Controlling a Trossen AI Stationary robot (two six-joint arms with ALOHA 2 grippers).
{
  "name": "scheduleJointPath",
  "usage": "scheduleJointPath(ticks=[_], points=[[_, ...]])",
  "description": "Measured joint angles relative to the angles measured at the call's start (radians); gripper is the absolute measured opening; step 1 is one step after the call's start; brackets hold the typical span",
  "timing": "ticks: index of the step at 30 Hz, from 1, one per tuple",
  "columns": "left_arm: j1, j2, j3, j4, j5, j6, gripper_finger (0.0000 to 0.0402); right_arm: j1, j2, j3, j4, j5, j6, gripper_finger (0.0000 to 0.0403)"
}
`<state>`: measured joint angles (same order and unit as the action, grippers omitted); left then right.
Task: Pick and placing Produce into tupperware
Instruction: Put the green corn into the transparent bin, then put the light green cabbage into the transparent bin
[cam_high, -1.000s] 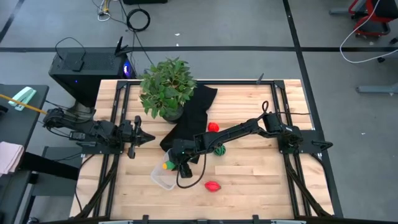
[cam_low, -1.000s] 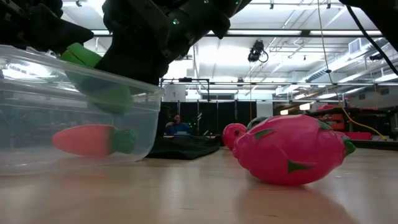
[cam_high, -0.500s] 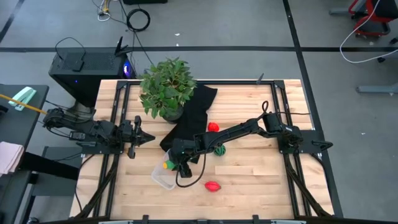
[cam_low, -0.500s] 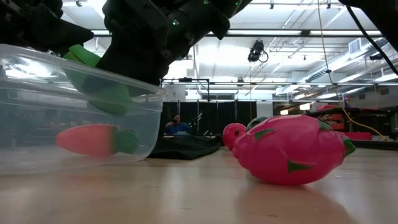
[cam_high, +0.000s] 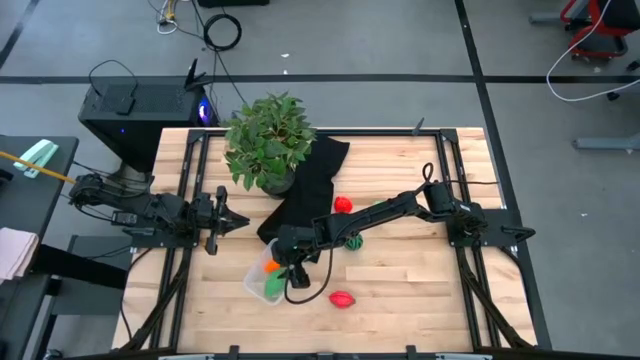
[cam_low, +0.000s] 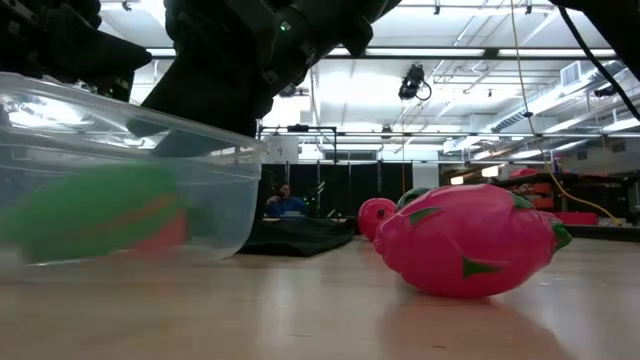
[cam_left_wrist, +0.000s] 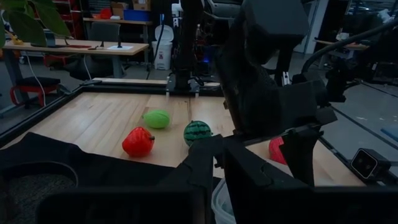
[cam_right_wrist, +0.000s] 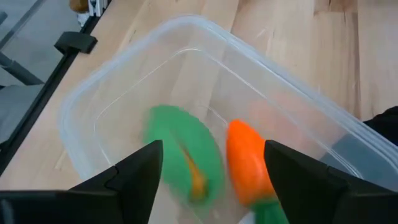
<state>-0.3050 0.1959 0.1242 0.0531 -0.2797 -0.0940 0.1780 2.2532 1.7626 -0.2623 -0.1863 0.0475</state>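
Right gripper (cam_high: 281, 273) hovers over the tupperware (cam_high: 257, 287) in the high view, and in its wrist view its fingers (cam_right_wrist: 134, 177) are spread above the long green produce (cam_right_wrist: 180, 158) and orange carrot (cam_right_wrist: 245, 162) inside, while the left gripper (cam_high: 232, 222) waits pressed together at the table's (cam_high: 400, 300) left edge.

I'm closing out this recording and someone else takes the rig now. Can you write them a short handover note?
Right tool: open, hanging over the tupperware, nothing held.
Left tool: waiting at the table's left edge, away from the produce.
Done: orange carrot and long green piece are inside the tupperware.
Left: pink-red fruit just right of the tupperware; red one beside the black cloth; dark green striped one and light green one farther back on the table.
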Motion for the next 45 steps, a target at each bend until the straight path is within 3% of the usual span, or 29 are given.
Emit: scheduleJointPath(ticks=[11,16,24,30,38,45], points=[[0.0,0.0,0.0,0.0,0.0,0.0,0.0041,0.0,0.0,0.001,0.0,0.002,-0.025,0.03],[0.0,0.0,0.0,0.0,0.0,0.0,0.0047,0.0,-0.001,0.083,-0.066,0.002,-0.067,0.03],[0.0,0.0,0.0,0.0,0.0,0.0,0.0044,-0.007,-0.002,0.276,-0.375,0.15,-0.149,0.03],[0.0,0.0,0.0,0.0,0.0,0.0,0.0048,-0.031,-0.014,0.307,-0.575,0.218,-0.148,0.0297],[0.0,0.0,0.0,-0.007,0.0,0.0,0.0042,-0.052,-0.112,0.307,-0.682,0.272,-0.126,0.0296],[0.0,0.0,0.0,-0.008,0.0,0.0,0.0041,-0.051,-0.271,0.291,-0.743,0.312,-0.126,0.0296]])
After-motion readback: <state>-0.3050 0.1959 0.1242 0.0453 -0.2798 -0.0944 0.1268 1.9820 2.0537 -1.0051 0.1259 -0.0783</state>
